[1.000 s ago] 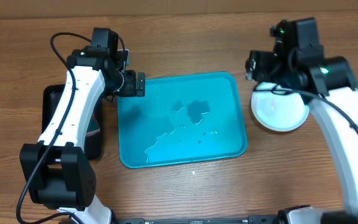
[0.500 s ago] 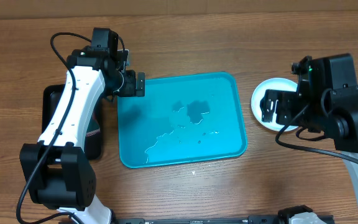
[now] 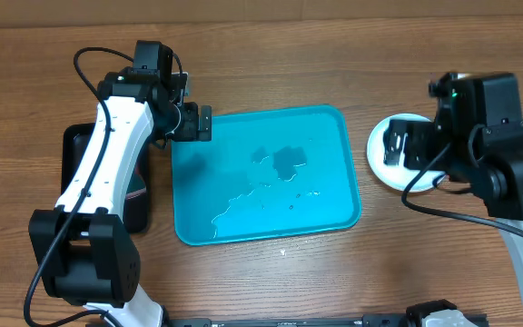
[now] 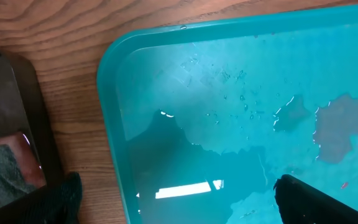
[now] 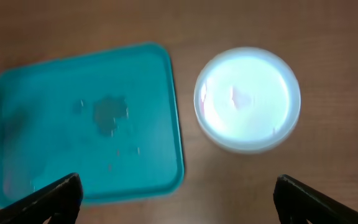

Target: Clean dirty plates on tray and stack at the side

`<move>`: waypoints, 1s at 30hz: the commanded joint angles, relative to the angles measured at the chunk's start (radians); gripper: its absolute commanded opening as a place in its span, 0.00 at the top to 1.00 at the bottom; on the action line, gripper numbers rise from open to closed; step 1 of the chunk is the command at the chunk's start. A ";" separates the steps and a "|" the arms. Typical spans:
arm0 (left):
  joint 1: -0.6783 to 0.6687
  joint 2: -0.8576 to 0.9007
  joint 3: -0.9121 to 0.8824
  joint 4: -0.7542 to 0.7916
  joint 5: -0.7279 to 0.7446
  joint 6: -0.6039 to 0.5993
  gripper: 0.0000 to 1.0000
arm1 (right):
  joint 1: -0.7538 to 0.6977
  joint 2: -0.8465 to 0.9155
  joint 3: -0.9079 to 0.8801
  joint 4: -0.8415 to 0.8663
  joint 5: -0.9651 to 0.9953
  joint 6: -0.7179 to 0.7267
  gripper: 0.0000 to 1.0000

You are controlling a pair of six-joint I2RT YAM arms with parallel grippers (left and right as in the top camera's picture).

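Overhead, tray (image 3: 266, 173): turquoise, mid-table, wet with puddles.
plates (image 5: 247, 99): a white stack on the wood just right of the tray, not touching it.
left gripper (image 4: 179, 205): jaws spread wide, holding nothing, over the tray's corner next to the black tray (image 4: 11, 124).
right gripper (image 5: 179, 199): released, jaws wide, above the plates.

Bright, even light from above keeps the overhead view sharp, with only soft shadows on the table (image 3: 271, 282). In the left wrist view the wet tray (image 4: 229, 93) throws back a hard white bar of glare at 6 o'clock, with a darker shadow around it. The right wrist view is blurred all over, and the plates (image 5: 247, 99) at 2 o'clock are washed out to a white glow
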 commanded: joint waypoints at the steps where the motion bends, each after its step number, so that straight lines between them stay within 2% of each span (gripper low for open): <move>1: 0.002 -0.019 0.016 0.002 -0.010 0.001 0.00 | -0.002 -0.047 -0.043 0.076 0.009 -0.063 0.00; 6: 0.002 -0.019 0.016 0.002 -0.010 0.001 0.00 | -0.002 -0.142 -0.175 0.227 -0.018 -0.074 0.00; 9: 0.002 -0.019 0.016 0.002 -0.010 0.001 0.00 | -0.002 -0.218 -0.303 0.373 -0.018 -0.074 0.00; 25: 0.002 -0.019 0.016 0.002 -0.010 0.001 0.00 | -0.003 -0.724 -1.155 1.197 -0.040 -0.074 0.00; 30: 0.002 -0.019 0.016 0.002 -0.010 0.001 0.00 | -0.011 -0.857 -1.343 1.373 -0.040 -0.074 0.00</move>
